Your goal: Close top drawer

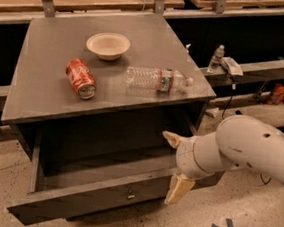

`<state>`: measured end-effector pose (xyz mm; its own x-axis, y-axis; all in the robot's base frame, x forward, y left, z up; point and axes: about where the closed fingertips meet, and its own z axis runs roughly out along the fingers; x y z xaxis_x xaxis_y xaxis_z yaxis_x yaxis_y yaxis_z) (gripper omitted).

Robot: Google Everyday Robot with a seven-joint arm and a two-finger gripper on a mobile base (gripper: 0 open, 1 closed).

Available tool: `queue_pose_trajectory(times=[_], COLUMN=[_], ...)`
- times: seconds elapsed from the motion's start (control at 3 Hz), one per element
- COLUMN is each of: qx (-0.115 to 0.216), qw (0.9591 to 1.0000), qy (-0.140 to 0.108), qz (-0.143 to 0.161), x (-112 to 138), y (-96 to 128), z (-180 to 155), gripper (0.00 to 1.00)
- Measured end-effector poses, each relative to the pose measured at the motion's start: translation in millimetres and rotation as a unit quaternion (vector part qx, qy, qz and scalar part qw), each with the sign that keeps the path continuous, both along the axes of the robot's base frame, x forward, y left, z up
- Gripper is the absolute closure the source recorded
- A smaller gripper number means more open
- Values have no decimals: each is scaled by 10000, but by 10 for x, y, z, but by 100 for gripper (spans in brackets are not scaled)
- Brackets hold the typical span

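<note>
Camera view frames a grey desk [49,81] filling the left and centre. Its top drawer [83,201] stands pulled out along the lower left, with the small knob [131,195] on the front panel. A white arm [252,146] reaches in from the right edge. The end effector [176,164] sits at the drawer's right front corner, released and gripping nothing. Its upper finger [172,137] is above the drawer's interior and its lower finger [177,189] is in front of the panel; contact cannot be told. On the desk lie a plastic bottle [158,80], a red can [80,78] on its side, and a bowl [108,45].
</note>
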<state>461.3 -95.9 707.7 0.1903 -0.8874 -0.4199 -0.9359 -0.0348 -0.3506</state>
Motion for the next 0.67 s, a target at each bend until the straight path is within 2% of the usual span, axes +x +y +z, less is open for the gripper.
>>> queue_pose_trajectory(times=[0.33, 0.67], qx=[-102, -132], qw=[9998, 9995], qy=[46, 46], qz=[-186, -294], x=[137, 223], y=[71, 95], z=[-257, -350], gripper=[0, 0])
